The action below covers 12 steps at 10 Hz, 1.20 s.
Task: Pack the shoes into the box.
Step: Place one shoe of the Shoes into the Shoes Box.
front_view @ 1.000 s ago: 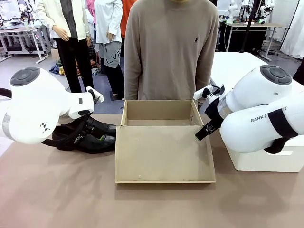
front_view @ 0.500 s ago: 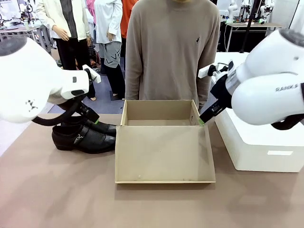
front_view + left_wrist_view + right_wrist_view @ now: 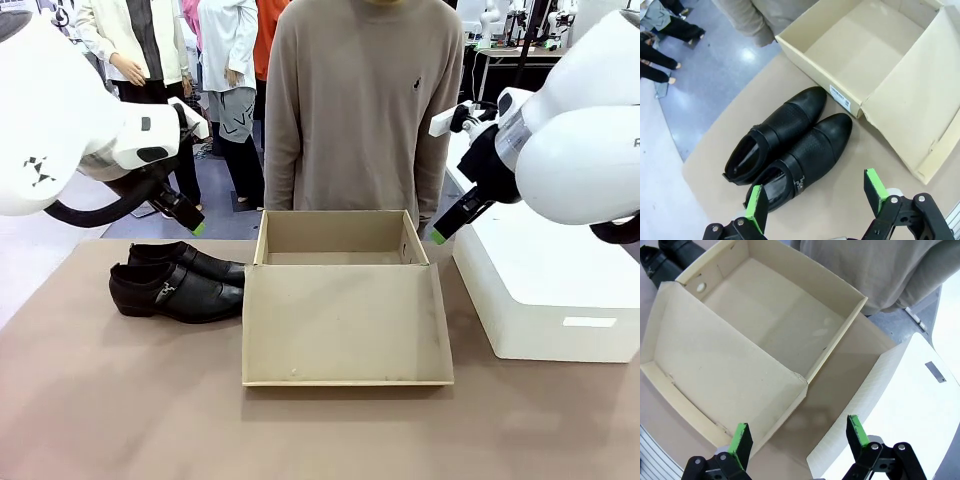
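Two glossy black shoes (image 3: 177, 281) lie side by side on the brown table, just left of the box (image 3: 335, 238), toes pointing at it. The tan cardboard box stands open and empty, its lid (image 3: 345, 325) folded flat toward me. My left gripper (image 3: 192, 222) hangs open in the air above the near side of the shoes; the left wrist view looks down on the shoes (image 3: 790, 140) between its spread green pads (image 3: 756, 202). My right gripper (image 3: 445, 228) hangs open above the gap between the lid's right side and the white box (image 3: 780, 315).
A larger white box (image 3: 550, 285) stands on the table right of the cardboard box, close to my right arm. A person in a beige sweater (image 3: 360, 110) stands at the far edge directly behind the box. Bare table lies in front of the lid.
Both arms have risen. The left gripper lifted up off the shoes, which stay in place. The right gripper lifted from inside the lid's right side to above the gap between the lid and the white box.
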Each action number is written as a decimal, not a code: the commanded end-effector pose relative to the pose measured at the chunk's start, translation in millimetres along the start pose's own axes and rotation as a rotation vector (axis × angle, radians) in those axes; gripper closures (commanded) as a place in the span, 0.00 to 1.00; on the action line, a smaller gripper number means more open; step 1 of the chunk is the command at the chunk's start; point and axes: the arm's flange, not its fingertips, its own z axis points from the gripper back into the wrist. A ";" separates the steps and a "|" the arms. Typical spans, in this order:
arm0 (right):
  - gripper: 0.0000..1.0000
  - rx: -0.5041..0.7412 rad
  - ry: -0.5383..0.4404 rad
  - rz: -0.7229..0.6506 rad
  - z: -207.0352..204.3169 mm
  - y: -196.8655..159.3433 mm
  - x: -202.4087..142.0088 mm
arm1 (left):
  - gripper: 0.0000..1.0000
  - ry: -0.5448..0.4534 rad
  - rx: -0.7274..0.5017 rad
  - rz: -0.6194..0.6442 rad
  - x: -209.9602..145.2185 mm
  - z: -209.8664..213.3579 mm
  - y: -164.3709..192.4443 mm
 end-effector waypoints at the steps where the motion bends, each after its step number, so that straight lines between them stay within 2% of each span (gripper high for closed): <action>1: 0.00 0.105 -0.068 0.053 13.2 -14.6 -9.9 | 0.00 -0.041 -0.099 -0.076 -7.0 8.5 16.2; 3: 0.00 0.164 -0.133 0.098 32.6 -26.3 -18.7 | 0.00 -0.123 -0.195 -0.229 -10.3 24.8 30.7; 4: 0.00 0.184 -0.158 0.117 39.1 -29.4 -22.3 | 0.00 -0.137 -0.202 -0.272 -11.0 32.8 35.4; 7: 0.00 0.326 -0.277 0.193 60.8 -38.4 -31.7 | 0.00 -0.277 -0.275 -0.446 -18.2 54.6 41.2; 9: 0.00 0.387 -0.352 0.210 71.2 -44.1 -38.9 | 0.00 -0.367 -0.304 -0.451 -22.4 63.2 47.4; 12: 0.00 0.397 -0.391 0.199 75.1 -47.3 -46.0 | 0.00 -0.389 -0.304 -0.402 -26.6 59.3 57.5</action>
